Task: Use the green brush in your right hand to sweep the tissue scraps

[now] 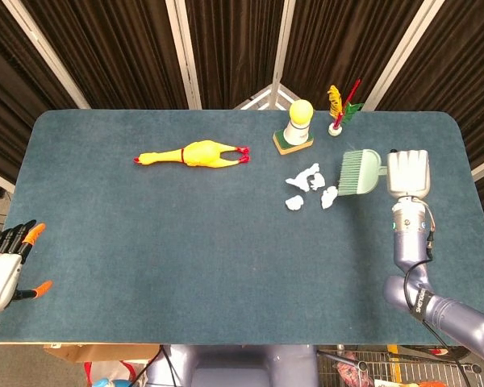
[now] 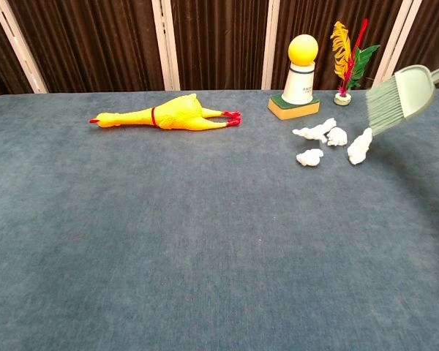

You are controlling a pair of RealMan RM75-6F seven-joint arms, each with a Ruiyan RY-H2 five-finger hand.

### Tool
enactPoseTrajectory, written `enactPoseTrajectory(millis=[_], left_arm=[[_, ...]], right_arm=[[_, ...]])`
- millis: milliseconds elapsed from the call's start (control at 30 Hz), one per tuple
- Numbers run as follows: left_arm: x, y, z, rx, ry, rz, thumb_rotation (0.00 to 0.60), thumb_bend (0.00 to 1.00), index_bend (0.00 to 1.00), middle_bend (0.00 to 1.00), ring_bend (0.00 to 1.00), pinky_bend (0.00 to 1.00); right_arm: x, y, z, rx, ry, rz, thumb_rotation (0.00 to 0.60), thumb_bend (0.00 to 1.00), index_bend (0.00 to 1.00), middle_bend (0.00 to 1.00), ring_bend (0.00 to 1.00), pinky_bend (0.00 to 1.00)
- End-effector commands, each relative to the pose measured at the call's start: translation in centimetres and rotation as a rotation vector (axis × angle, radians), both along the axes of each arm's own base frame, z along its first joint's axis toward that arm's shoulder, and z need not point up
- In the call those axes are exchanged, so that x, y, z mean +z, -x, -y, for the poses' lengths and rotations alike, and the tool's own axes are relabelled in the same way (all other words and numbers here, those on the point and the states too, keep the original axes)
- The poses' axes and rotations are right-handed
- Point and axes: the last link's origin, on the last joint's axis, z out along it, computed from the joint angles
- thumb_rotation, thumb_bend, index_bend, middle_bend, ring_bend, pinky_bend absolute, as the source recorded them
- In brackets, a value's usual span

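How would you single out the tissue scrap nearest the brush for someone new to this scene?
Start at the white pedestal with the yellow ball near the table's far edge. Just in front lies a cluster of white tissue scraps; take the rightmost scrap, next to the green brush. It is elongated, two of the others rounder.

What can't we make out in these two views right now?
- Right hand: head view shows only its back, so its grip on the green brush handle is hidden; chest view cuts the hand off at the right edge.
- Left hand: head view clips it at the left edge; absent from chest view.
- Label on the white ball-topped stand: too small to read.
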Motion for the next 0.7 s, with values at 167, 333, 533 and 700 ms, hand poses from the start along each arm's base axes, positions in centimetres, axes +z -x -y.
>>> enactPoseTrajectory(millis=[167,333,533,700], left_arm=[[-0.3,-0.2,-0.2,-0.008,0.003,-0.003,0.600,0.00,0.00,0.00,0.00,0.02],[-0.3,-0.1,-0.3,-0.006,0.004,-0.001,0.600,0.00,0.00,0.00,0.00,0.02],[-0.2,0.0,-0.3,0.001,0.005,0.005,0.600,0.00,0.00,0.00,0.00,0.02],[-0.1,0.1,-0.3,0.004,0.006,0.010,0.600,0.00,0.00,0.00,0.00,0.02]], right_arm=[[-0.6,-6.0,-1.5,0.137,-0.062,0.097,0.600,0.58,0.76,0.97,0.97,0.82],[-4.0,-9.4,-3.3,0.203,-0.165,0.137,0.600,0.58,0.77,0.97,0.97,0.82],[-8.3,-11.0,-4.7,0.233,-0.269,0.126,0.600,0.58,0.77,0.97,0.97,0.82],[-11.1,-10.6,-4.9,0.229,-0.313,0.109,0.600,0.58,0.77,0.97,0.97,0.82]])
